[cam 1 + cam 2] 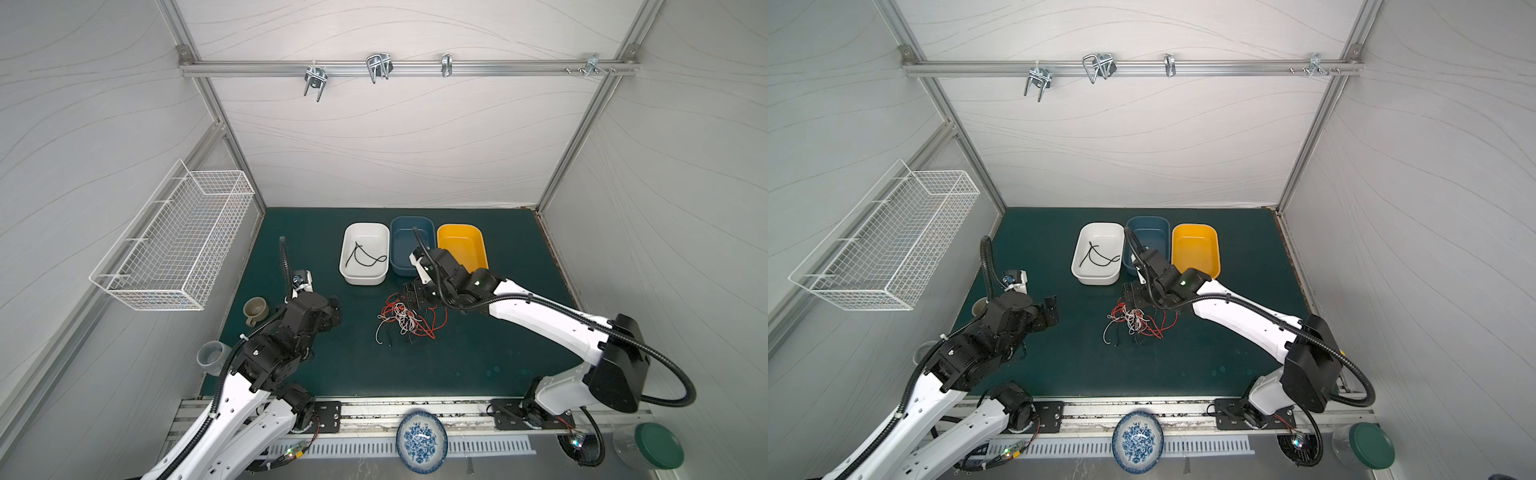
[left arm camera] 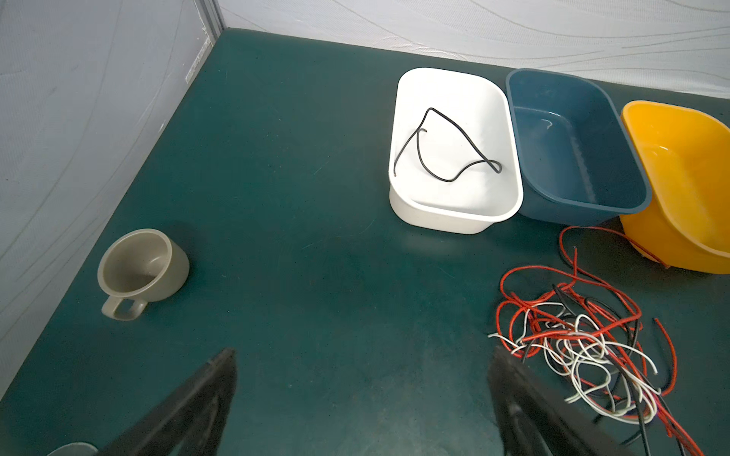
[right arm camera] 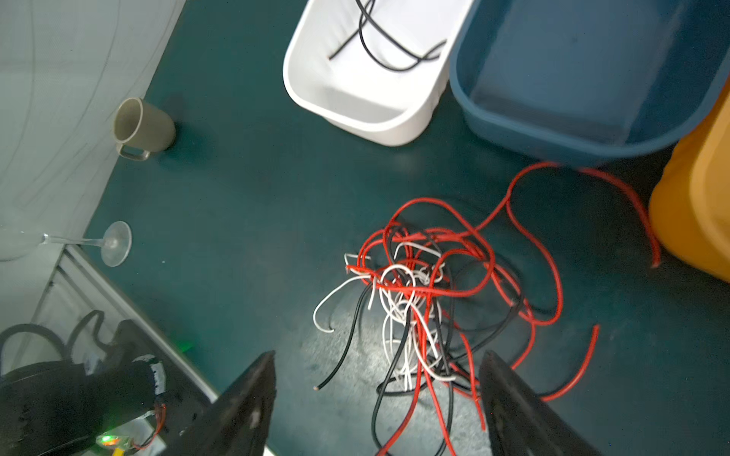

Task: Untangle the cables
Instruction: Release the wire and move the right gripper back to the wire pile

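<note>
A tangle of red, white and black cables (image 1: 406,321) (image 1: 1135,323) lies on the green mat in front of the trays. My right gripper (image 1: 413,298) (image 1: 1133,300) hangs just above the far side of it. In the right wrist view the right gripper (image 3: 378,355) is open, and strands of the tangle (image 3: 426,292) run loosely between its fingers, pinched by neither. A single black cable (image 1: 364,256) (image 2: 446,147) lies loose in the white tray (image 1: 362,279). My left gripper (image 1: 332,311) (image 2: 364,351) is open over bare mat, left of the tangle (image 2: 572,339), with nothing in it.
A blue tray (image 1: 411,223) and a yellow tray (image 1: 460,230) stand right of the white tray. A beige cup (image 1: 254,309) and a clear glass (image 1: 212,356) sit at the mat's left edge. A wire basket (image 1: 178,241) hangs on the left wall. A patterned plate (image 1: 421,440) and a green-lidded jar (image 1: 656,446) are at the front.
</note>
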{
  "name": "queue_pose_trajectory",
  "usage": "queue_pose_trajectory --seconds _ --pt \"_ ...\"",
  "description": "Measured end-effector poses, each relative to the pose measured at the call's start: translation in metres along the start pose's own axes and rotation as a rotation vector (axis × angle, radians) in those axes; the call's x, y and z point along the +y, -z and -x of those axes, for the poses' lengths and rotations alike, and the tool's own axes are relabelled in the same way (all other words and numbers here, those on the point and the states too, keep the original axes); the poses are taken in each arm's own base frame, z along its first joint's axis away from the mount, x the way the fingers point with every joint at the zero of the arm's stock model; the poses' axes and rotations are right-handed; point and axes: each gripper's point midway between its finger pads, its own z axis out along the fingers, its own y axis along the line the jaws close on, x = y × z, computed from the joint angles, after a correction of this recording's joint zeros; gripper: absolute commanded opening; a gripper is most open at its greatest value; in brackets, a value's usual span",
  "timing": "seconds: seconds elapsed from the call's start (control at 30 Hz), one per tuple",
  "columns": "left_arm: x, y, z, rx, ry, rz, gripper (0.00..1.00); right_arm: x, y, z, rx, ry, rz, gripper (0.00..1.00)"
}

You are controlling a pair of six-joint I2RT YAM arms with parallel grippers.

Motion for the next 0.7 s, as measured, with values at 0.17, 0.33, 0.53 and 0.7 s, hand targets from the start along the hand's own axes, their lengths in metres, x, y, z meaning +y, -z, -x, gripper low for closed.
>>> queue_pose_trajectory --seconds 0.17,0.33,0.53,0.7 --pt "-0.002 -0.001 -0.001 0.007 -0.009 -0.004 1.0 -0.009 -0.015 -0.018 0.031 -0.19 0.051 0.8" --pt "-0.003 -0.001 -0.002 0.009 -0.011 -0.005 1.0 -0.015 -0.026 -0.015 0.032 -0.345 0.097 0.79" --pt "-0.003 -0.001 -0.002 0.01 -0.011 -0.005 1.0 -0.023 -0.041 -0.013 0.036 -0.481 0.115 0.78" --pt "-0.003 -0.001 -0.002 0.01 -0.011 -0.005 1.0 -0.035 -0.057 -0.025 0.071 -0.568 0.097 0.76"
